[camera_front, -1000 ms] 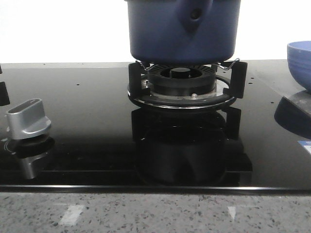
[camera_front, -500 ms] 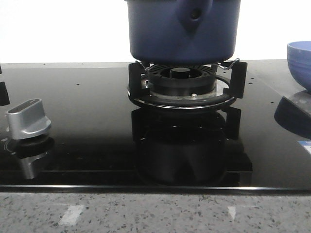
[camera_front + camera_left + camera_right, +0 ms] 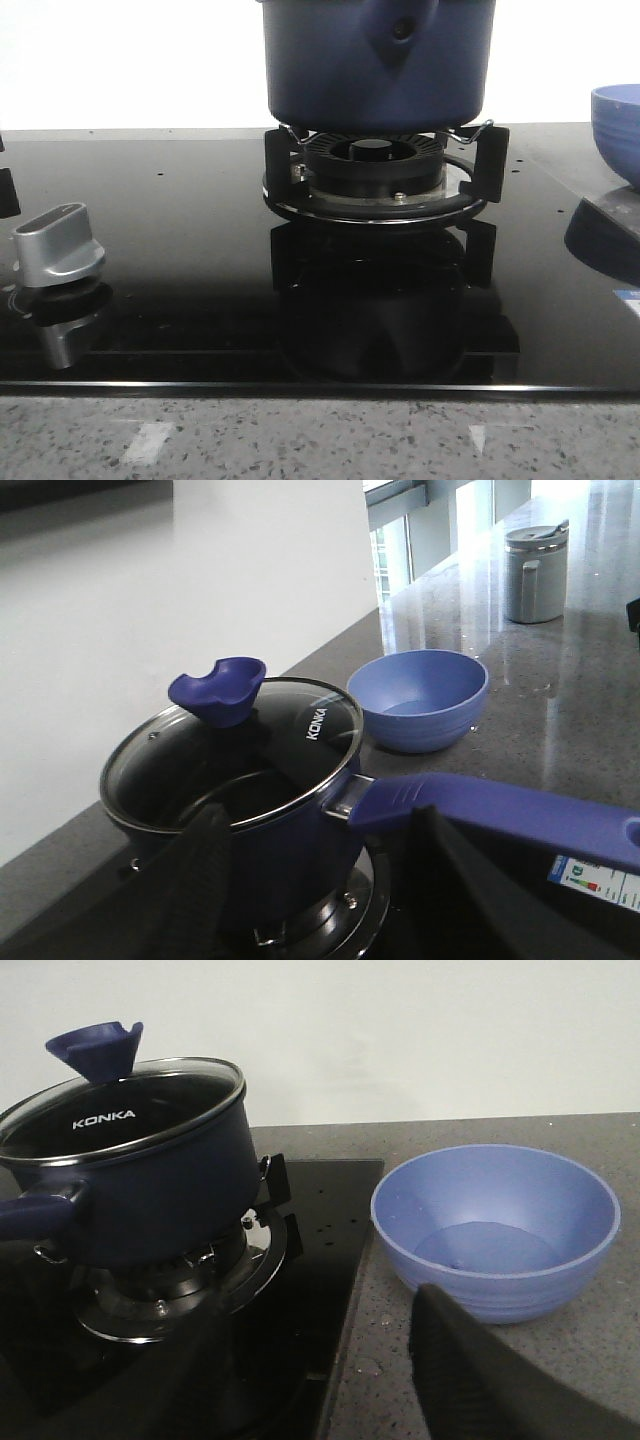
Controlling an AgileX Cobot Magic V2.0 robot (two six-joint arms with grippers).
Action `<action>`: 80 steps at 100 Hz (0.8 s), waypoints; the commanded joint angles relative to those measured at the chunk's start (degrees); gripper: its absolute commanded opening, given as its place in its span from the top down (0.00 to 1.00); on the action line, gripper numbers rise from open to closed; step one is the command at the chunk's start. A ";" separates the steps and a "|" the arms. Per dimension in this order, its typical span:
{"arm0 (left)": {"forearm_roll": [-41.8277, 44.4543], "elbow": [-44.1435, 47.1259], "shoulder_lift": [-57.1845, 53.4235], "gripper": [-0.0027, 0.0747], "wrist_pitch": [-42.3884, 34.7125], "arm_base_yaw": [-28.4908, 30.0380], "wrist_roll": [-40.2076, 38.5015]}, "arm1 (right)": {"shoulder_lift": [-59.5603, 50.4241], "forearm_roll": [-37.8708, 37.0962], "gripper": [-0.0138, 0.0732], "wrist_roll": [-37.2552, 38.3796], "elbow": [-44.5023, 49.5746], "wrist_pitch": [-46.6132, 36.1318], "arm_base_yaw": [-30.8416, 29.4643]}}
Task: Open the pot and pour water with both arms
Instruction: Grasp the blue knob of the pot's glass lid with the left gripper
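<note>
My work surface is a speckled grey stone counter (image 3: 300, 440) with a glossy black glass hob (image 3: 180, 260) set into it. On the hob: a burner ring (image 3: 375, 190) carrying the pot (image 3: 378, 60), and a silver knob (image 3: 58, 245). On the counter beside the hob stands a blue bowl (image 3: 495, 1230); farther off, a grey lidded jug (image 3: 535, 572).

Lidded pot (image 3: 378, 60) blocks burner centre; bowl (image 3: 495, 1228) beside stove.
</note>
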 commanded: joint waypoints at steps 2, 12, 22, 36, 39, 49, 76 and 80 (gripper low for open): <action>-5.61 -3.76 3.23 0.48 -4.62 -2.78 0.16 | 0.99 0.50 0.42 -0.70 -2.01 -4.26 0.20; -6.10 -6.23 6.67 0.41 -7.93 -4.57 0.32 | 0.99 0.50 0.42 -0.70 -1.64 -4.26 0.20; -6.10 -8.81 10.08 0.40 -7.62 -5.09 0.39 | 0.99 0.50 0.42 -0.70 -1.56 -4.02 0.20; -6.46 -12.77 14.68 0.41 -6.21 -5.09 0.39 | 0.99 0.50 0.42 -0.70 -1.37 -4.02 0.20; -6.46 -13.56 15.79 0.41 -6.21 -5.09 0.39 | 0.99 0.50 0.42 -0.70 -1.37 -4.02 0.20; -7.03 -16.64 18.93 0.41 -6.21 -5.09 0.39 | 0.99 0.50 0.42 -0.70 -1.37 -4.02 0.20; -7.03 -23.11 25.42 0.41 -6.21 -5.09 0.39 | 0.99 0.50 0.42 -0.70 -1.37 -4.02 0.20; -7.03 -23.76 26.09 0.41 -6.21 -5.09 0.46 | 0.99 0.50 0.42 -0.70 -1.37 -4.02 0.20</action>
